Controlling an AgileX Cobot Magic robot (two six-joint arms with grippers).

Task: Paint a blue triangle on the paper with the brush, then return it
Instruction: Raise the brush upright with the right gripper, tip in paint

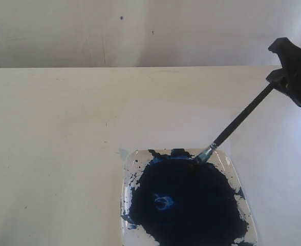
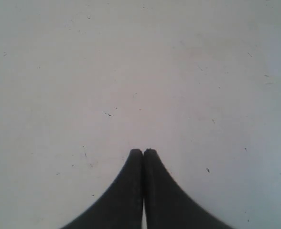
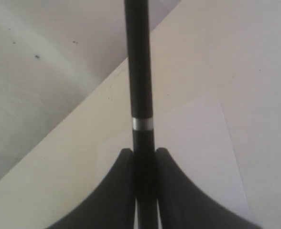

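Note:
My right gripper (image 1: 283, 78) is shut on the upper handle of the brush (image 1: 240, 119), a thin black stick with a silver ferrule. It slants down to the left, and its tip touches the far edge of the dark blue paint pool (image 1: 184, 200) in the clear tray (image 1: 233, 167). In the right wrist view the handle (image 3: 138, 71) runs out from between the fingers (image 3: 124, 164) over the white paper (image 3: 202, 143). No blue triangle shows in any view. My left gripper (image 2: 143, 150) is shut on nothing, over bare surface, and is out of the exterior view.
The cream tabletop (image 1: 53, 133) stretches to the left and behind the tray. Its back edge meets a pale wall (image 1: 140, 31). The tray is cut off by the bottom of the exterior view.

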